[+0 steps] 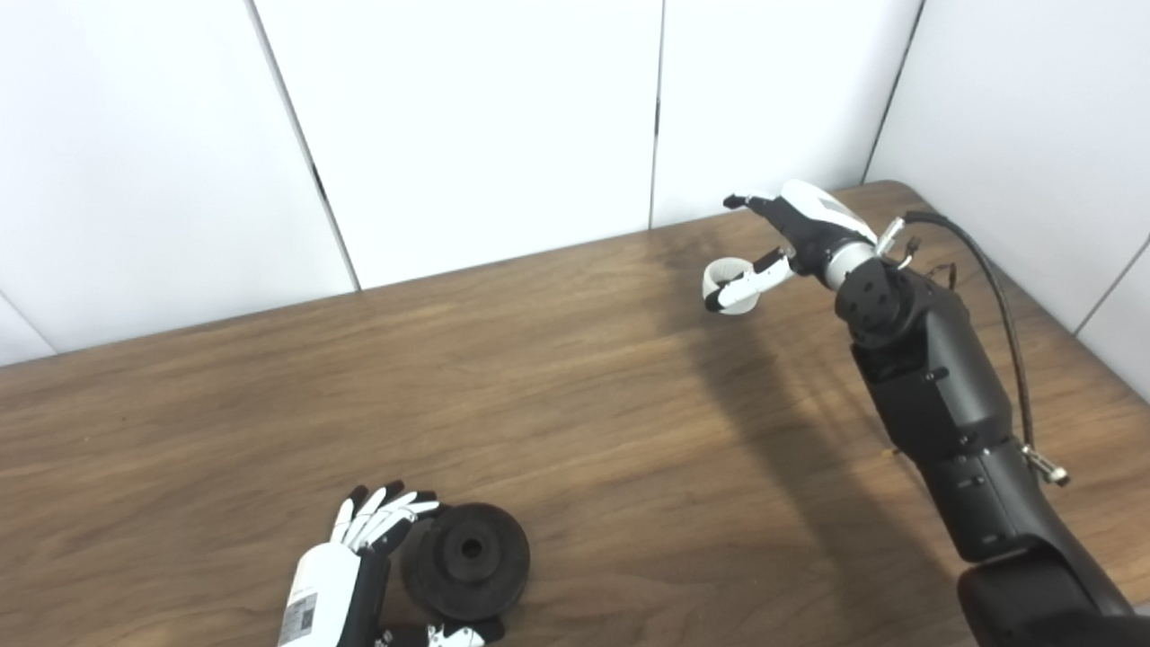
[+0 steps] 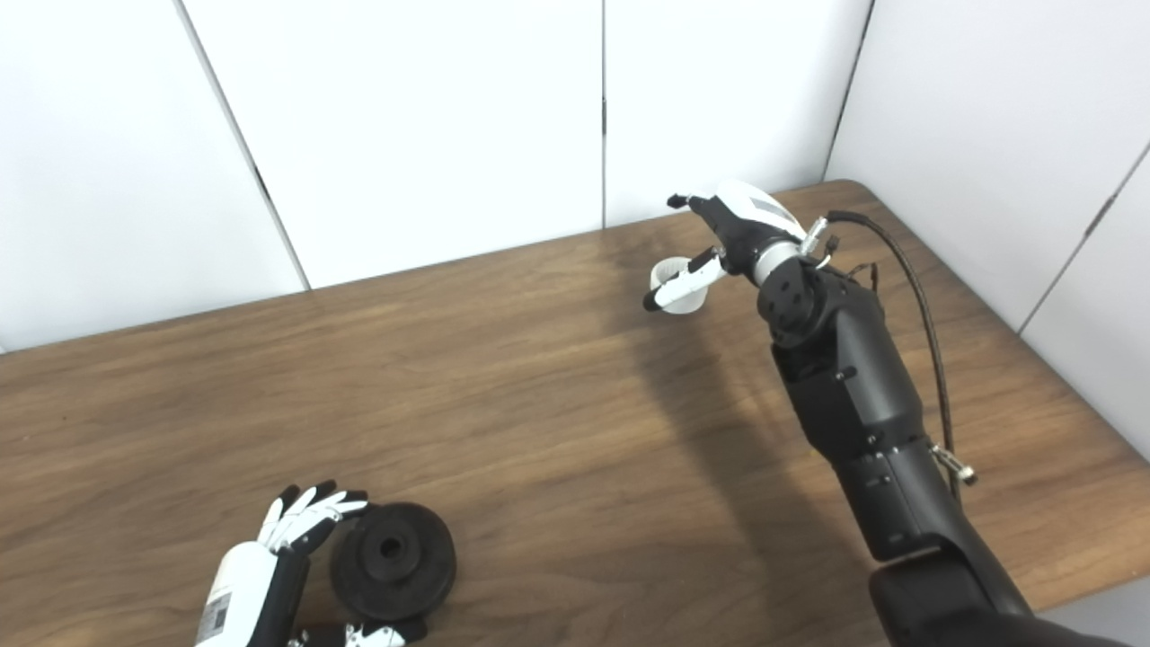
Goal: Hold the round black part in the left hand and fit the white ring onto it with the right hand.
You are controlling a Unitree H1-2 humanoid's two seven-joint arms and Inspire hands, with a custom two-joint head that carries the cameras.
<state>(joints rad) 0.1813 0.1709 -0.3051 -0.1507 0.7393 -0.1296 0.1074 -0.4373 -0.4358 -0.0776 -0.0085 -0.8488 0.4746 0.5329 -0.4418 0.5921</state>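
The round black part (image 1: 467,561) is a grooved disc with a centre hole. It lies flat on the wooden table (image 1: 575,395) near the front left. My left hand (image 1: 364,539) is open right beside it, with fingers spread at its upper left edge and the thumb under its near edge. The white ring (image 1: 728,274) stands on the table at the far right. My right hand (image 1: 777,241) is open around it. The thumb lies across the ring's near side and the fingers reach out beyond its far side. I cannot tell whether the thumb touches the ring.
White wall panels (image 1: 467,126) close off the table's back edge and right side. A black cable (image 1: 997,296) loops from the right wrist along the forearm. The table's rounded far right corner (image 1: 889,186) is just behind the right hand.
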